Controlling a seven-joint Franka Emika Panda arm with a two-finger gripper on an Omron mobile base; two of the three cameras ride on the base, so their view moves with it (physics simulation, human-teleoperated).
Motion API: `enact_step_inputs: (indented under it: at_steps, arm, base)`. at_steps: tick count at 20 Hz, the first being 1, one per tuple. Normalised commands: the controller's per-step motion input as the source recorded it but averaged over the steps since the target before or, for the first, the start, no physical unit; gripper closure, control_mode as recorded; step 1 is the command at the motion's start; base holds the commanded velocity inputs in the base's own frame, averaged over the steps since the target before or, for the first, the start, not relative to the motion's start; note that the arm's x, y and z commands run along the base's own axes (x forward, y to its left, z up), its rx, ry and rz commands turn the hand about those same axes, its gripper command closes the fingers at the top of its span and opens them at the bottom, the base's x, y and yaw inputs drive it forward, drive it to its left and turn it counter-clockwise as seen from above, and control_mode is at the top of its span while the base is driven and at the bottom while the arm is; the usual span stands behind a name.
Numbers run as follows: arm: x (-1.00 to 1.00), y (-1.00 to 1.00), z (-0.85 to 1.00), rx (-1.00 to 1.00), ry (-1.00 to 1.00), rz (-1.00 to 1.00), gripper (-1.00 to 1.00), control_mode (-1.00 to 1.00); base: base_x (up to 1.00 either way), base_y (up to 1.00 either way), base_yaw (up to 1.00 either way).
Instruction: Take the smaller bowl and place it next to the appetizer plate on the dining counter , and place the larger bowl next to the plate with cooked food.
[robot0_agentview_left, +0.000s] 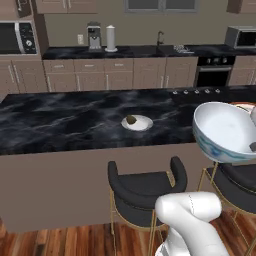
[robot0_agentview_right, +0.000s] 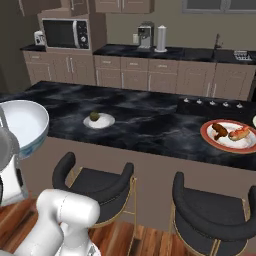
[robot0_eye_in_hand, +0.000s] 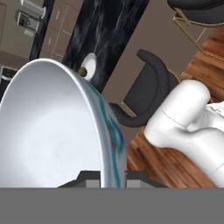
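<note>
— What's over on the left, well away from the jaws?

— The dining counter (robot0_agentview_left: 60, 122) starts there, black stone with white veins, and runs right across the room. Out on it, well left of the jaws and beyond them, sits the appetizer plate (robot0_agentview_left: 137, 122), small and white, with one dark green morsel left of its centre. Two dark stools are tucked against the counter's brown base, one just left of the jaws, the other roughly below them.

— And the gripper itself?

— In the hand view the gripper (robot0_eye_in_hand: 105, 179) has its two dark tips pinched on the rim of the smaller bowl (robot0_eye_in_hand: 57, 131), one tip inside the wall and one outside, so the jaws are nearly together with only the thin wall between them. The bowl is lifted off every surface and held roughly upright; its pale inside faces the camera and the blue pattern runs down the outer wall.

— Where does that put the bowl in the room?

— In the left base view it hangs at the right edge (robot0_agentview_left: 225, 132), in front of the counter's near edge and above a stool seat. I think it clears the stone, though from that angle I can't be sure.

— Anything to the right of the jaws?

— Further right along the counter, well apart from the jaws, the plate with cooked food (robot0_agentview_right: 231, 135): orange-red rim, browned pieces on it.
</note>
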Motion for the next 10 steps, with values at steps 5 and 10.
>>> enact_step_inputs:
  at_steps: [5,10]
  arm:
    - [0.00,0.00,0.00,0.00,0.00,0.00,1.00,1.00]
    - [0.00,0.00,0.00,0.00,0.00,0.00,1.00,1.00]
  base:
    - [1.00,-0.56,0.41]
    - [1.00,-0.62,0.42]
